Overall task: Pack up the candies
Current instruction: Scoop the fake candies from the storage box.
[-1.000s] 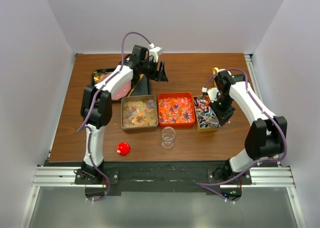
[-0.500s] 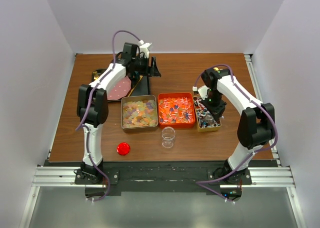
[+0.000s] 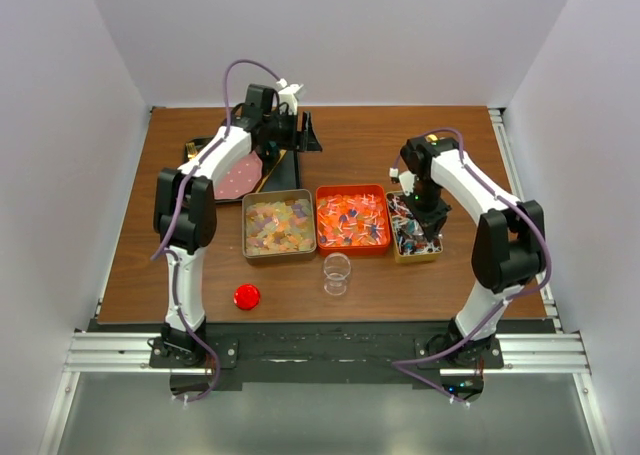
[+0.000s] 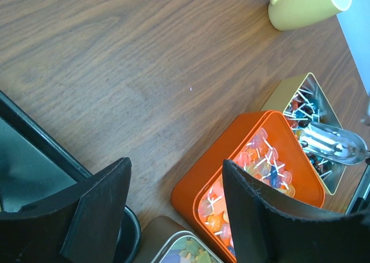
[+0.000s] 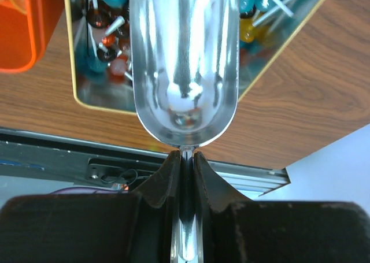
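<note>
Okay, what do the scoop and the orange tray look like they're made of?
The scoop looks like polished metal: it is mirror-bright, with streaked reflections along its bowl. The orange tray is harder to call. Its smooth, opaque, slightly glossy wall could be painted tin or plastic.

Open wood [image 3: 370,147] behind the tins [image 3: 353,187], left of the mug [image 4: 309,3]. Glass [image 3: 337,273] and red disc [image 3: 246,296] stand in the near strip; the scoop [image 5: 184,60] hangs over the gold tin [image 4: 286,90].
</note>
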Controlling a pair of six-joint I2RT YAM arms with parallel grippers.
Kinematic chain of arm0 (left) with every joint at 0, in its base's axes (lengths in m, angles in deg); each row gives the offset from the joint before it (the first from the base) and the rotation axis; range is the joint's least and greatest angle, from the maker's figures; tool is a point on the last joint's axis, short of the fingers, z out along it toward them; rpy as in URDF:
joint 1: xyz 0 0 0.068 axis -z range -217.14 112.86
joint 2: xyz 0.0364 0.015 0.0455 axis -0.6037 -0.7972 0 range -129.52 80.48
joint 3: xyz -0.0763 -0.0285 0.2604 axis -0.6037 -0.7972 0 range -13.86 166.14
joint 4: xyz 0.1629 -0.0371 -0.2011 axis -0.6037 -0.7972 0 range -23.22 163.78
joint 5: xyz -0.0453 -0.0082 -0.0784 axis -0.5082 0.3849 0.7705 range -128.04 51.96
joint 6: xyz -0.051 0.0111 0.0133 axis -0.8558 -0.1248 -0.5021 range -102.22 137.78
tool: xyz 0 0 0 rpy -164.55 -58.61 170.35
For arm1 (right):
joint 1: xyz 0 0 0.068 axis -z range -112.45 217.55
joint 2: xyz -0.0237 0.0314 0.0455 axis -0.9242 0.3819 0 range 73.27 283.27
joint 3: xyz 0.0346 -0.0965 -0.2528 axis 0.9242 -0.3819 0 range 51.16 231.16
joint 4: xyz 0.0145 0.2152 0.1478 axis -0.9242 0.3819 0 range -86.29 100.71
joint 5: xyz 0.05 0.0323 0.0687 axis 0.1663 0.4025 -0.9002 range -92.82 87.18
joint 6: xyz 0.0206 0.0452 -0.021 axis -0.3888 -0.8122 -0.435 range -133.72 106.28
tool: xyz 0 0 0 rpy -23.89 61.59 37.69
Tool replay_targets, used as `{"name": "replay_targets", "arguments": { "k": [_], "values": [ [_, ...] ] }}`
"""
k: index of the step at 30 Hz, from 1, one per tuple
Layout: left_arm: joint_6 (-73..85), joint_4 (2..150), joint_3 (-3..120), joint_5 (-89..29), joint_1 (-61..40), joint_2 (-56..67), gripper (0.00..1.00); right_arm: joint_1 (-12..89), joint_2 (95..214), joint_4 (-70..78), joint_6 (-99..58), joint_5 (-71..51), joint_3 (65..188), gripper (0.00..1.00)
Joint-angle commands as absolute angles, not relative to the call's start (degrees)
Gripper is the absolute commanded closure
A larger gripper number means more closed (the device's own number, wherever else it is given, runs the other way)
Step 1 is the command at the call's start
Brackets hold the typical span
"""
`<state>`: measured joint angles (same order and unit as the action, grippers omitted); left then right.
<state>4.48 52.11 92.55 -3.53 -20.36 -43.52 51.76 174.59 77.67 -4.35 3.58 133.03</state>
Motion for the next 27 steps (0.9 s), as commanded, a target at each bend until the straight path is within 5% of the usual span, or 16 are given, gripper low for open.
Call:
{"name": "replay_targets", "arguments": {
  "k": [1,19,27],
  "values": [
    [3.19,54.88,94.51,-2.44,-20.35,-44.41,0.31,51.38,178.38,74.64,-6.51,3.34,135.53,1.0],
    [4.5,54.27,93.63,-3.23,-20.26,-44.68,0.31,50.5,189.02,71.74,-2.83,4.75,147.93,1.0],
    [6.61,53.39,92.75,-4.11,-20.35,-43.36,0.31,50.59,183.05,57.7,-1.67,3.42,134.06,1.0]
  ]
}}
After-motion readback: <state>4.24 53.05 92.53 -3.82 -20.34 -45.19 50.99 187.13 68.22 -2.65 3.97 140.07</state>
